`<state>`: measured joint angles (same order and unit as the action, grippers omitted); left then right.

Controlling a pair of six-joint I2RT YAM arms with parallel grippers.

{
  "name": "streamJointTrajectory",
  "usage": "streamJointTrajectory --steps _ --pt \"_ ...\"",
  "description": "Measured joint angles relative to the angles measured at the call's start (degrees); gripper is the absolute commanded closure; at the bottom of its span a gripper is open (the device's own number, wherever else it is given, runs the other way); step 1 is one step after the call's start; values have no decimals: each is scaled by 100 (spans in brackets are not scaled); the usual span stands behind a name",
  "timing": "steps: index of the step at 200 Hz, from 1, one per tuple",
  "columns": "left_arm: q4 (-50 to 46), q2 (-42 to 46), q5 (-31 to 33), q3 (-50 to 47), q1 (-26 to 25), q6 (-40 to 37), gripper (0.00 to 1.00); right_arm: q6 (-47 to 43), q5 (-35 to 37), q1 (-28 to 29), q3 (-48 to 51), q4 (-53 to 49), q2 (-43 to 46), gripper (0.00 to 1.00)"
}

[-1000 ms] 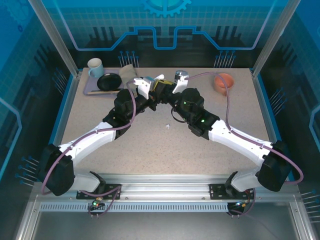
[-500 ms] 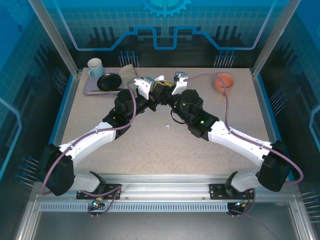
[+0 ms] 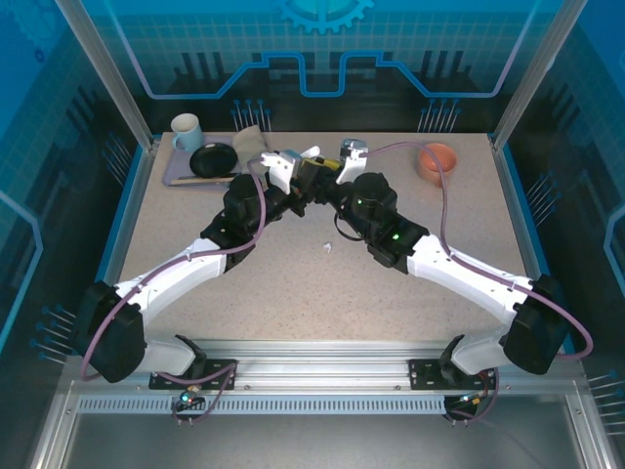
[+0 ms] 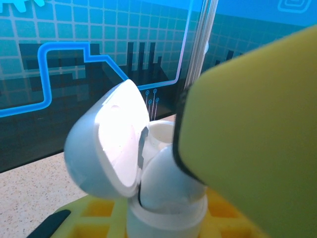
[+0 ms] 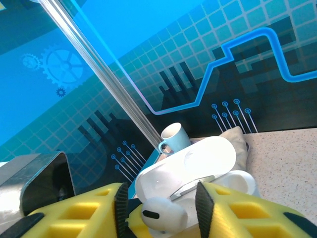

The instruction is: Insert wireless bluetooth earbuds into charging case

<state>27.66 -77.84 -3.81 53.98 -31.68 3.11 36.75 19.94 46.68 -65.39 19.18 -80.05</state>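
Left wrist view: pinches the white charging case (image 4: 168,193) in the left gripper (image 4: 168,208), yellow pads (image 4: 84,225) pressed to its base, lid (image 4: 114,144) hinged open. Right wrist view: spreads the right gripper (image 5: 162,210), with a white earbud (image 5: 163,215) between the yellow fingers (image 5: 237,218), apparently clear of both. Cannot tell whether seated in the charging case. Top external: brings both grippers tip to tip above the far middle of the table (image 3: 244,283).
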Motion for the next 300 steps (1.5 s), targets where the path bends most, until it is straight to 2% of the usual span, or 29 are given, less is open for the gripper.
streamJointTrajectory --steps 95,154,243,274,293,300 --pt "-2 0 20 0 0 -4 100 402 -219 -181 -149 -262 2 47" --pt "203 101 13 -2 0 -20 100 682 -350 -529 -144 -400 116 43" --pt "267 173 -31 -48 -11 -26 100 1102 -636 -560 70 -920 890 38" --pt "254 177 -129 -195 -11 -66 100 1252 -863 -577 90 -1484 1261 40" --pt "254 177 -275 -321 -9 -114 100 1368 -1145 -625 79 -1864 1373 46" --pt "251 177 -341 -369 -2 -149 100 1425 -1261 -645 76 -1967 1381 54"
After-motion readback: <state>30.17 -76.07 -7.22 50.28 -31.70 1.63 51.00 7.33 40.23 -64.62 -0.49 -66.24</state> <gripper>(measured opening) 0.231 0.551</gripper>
